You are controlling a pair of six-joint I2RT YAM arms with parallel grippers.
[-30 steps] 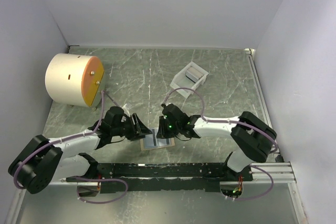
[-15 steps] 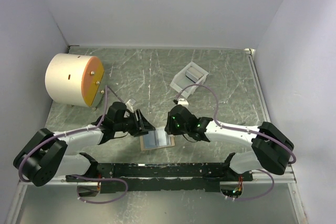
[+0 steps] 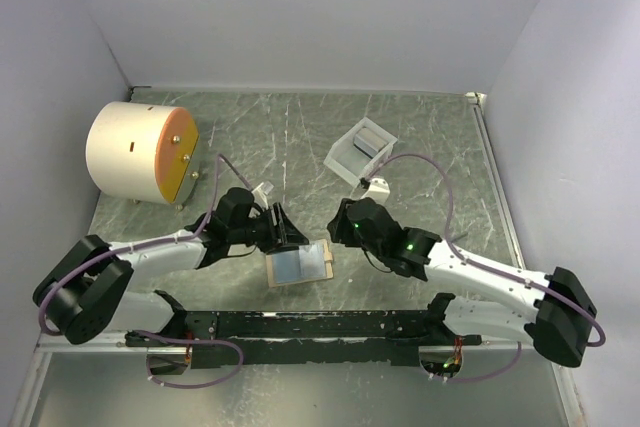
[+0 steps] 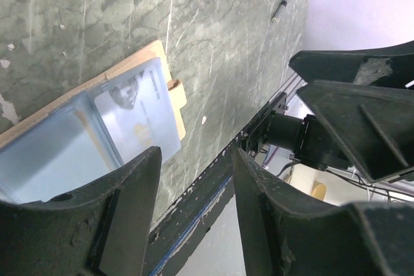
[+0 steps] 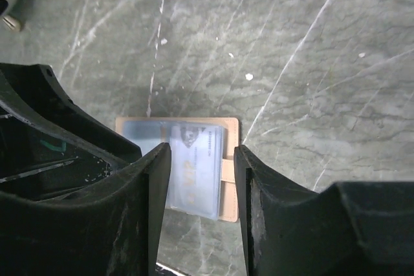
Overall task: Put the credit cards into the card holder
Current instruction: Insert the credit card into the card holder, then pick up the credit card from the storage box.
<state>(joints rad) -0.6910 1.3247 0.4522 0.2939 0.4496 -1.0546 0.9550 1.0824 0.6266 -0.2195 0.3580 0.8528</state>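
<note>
Closest to my bases runs the black metal mounting rail (image 3: 300, 325). Just beyond it the tan folding wallet with a light-blue lining (image 3: 298, 265) lies spread flat on the grey-green marbled tabletop (image 3: 430, 147). One pale printed credit card (image 4: 139, 117) sits in its clear pocket, which is where I judge the work to be now.

My left gripper (image 4: 194, 159) hovers at the wallet's far left corner with its fingers spread and nothing between them. I think it is placed there to pin the cover down. My right gripper (image 5: 202, 153) is above the wallet's right side, also parted and empty, with the pocketed card framed between its fingers as the gripper rises away.

Farther back and well apart stands the small white open-topped plastic card holder (image 3: 340, 159). Something flat and grey (image 3: 371, 136) lies in it, possibly a card, though I cannot tell. At far left rests a cream cylinder with an orange end (image 3: 130, 152), which has no part in this.
</note>
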